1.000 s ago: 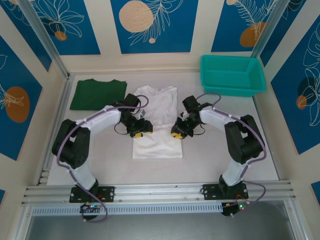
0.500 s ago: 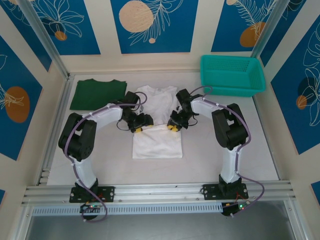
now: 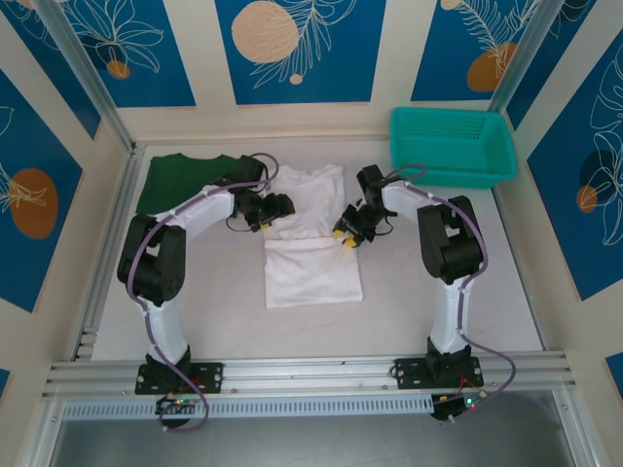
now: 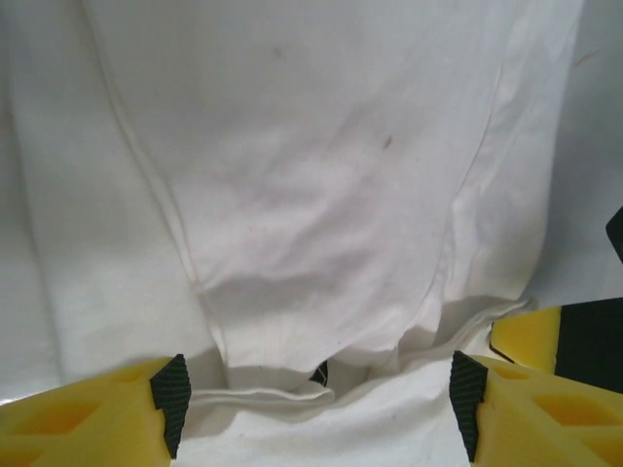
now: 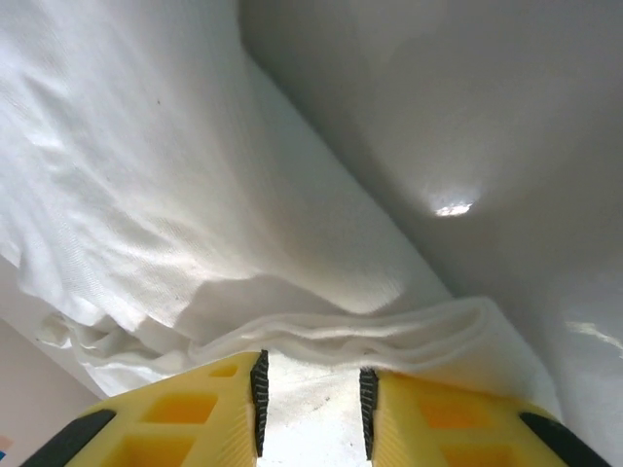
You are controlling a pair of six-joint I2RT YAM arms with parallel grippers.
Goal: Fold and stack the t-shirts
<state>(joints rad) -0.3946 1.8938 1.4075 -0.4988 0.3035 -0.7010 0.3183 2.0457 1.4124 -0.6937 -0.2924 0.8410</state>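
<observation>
The white t-shirt (image 3: 313,272) lay part-folded at centre frame, the green t-shirt (image 3: 170,185) at upper left. The left gripper (image 4: 318,389) gaped empty. The right gripper (image 5: 311,389) was barely parted at the hem, its hold unclear. They seemed to be releasing a fold; next they'd need to lift clear.

Shirts: two. White shirt (image 3: 313,268) at centre frame, green shirt (image 3: 180,183) upper left.
Basket (image 3: 450,177): one, upper right.
Arms: two. Left arm (image 3: 156,268) lower left, right arm (image 3: 450,248) lower right.
Grippers: two. Left gripper (image 3: 271,212) and right gripper (image 3: 348,238), both mid-frame.
</observation>
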